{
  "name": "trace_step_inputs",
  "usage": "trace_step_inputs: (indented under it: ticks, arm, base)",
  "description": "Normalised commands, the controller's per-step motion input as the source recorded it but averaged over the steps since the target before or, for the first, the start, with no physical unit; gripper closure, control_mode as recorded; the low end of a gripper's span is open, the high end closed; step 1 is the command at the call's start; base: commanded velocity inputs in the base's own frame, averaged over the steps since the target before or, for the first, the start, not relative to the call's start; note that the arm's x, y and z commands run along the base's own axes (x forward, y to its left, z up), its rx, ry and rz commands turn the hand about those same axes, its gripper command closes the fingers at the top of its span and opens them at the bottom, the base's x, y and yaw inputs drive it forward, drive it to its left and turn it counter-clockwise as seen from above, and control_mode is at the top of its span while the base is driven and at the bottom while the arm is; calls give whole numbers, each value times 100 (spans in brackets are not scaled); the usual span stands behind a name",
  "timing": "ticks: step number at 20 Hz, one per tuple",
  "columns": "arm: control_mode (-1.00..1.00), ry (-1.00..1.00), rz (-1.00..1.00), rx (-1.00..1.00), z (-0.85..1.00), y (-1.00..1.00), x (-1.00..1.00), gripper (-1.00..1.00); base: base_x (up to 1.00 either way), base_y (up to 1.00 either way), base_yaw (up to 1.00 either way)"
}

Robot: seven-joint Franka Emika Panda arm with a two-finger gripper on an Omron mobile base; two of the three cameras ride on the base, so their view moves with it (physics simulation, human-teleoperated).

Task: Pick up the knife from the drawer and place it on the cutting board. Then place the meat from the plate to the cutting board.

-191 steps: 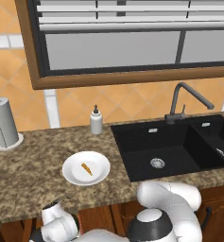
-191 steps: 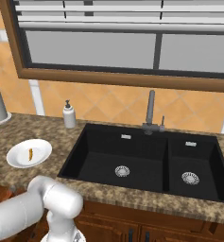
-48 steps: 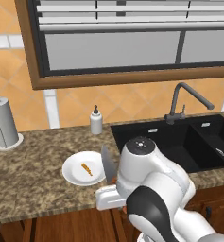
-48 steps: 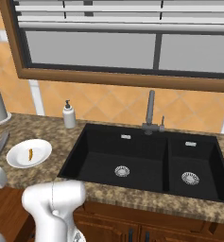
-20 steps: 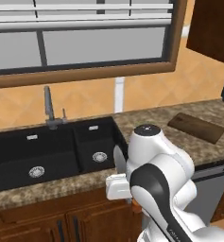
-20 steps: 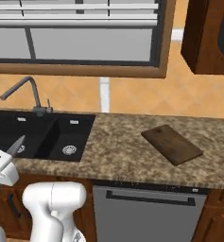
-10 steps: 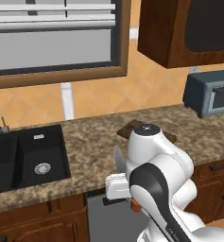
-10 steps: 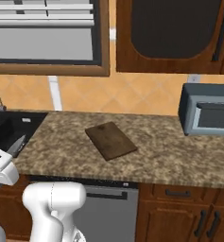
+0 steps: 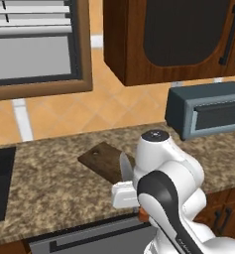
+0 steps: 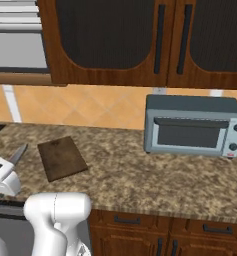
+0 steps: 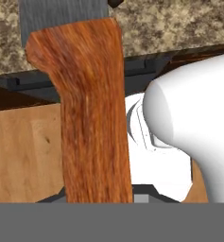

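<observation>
the fingers (image 9: 134,198) are pinching the knife (image 11: 92,113) by its handle, blade up, with the cutting board (image 10: 61,158) just ahead on the table (image 10: 140,175), so dropping it there and moving the meat are left.

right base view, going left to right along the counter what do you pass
knife held in the tool → cutting board → toaster oven

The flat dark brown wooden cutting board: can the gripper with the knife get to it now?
Probably yes. The cutting board lies bare on the granite counter, and the gripper holds the orange-handled knife just in front of it.
</observation>
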Motion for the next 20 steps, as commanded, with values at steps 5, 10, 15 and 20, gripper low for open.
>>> trace_step_inputs:
  ticks: [5, 10, 15, 20]
  arm:
    - [-100, 2, 2, 3, -4, -20, 39, 100]
    - [-100, 0, -2, 8, 0, -2, 100, 100]
    - [-100, 0, -6, 2, -17, 0, 100, 100]
    - [-100, 3, -4, 0, -34, 15, 100, 100]
  base:
    - [31, -2, 2]
    - [0, 0, 0]
    - [0, 0, 0]
    - [0, 0, 0]
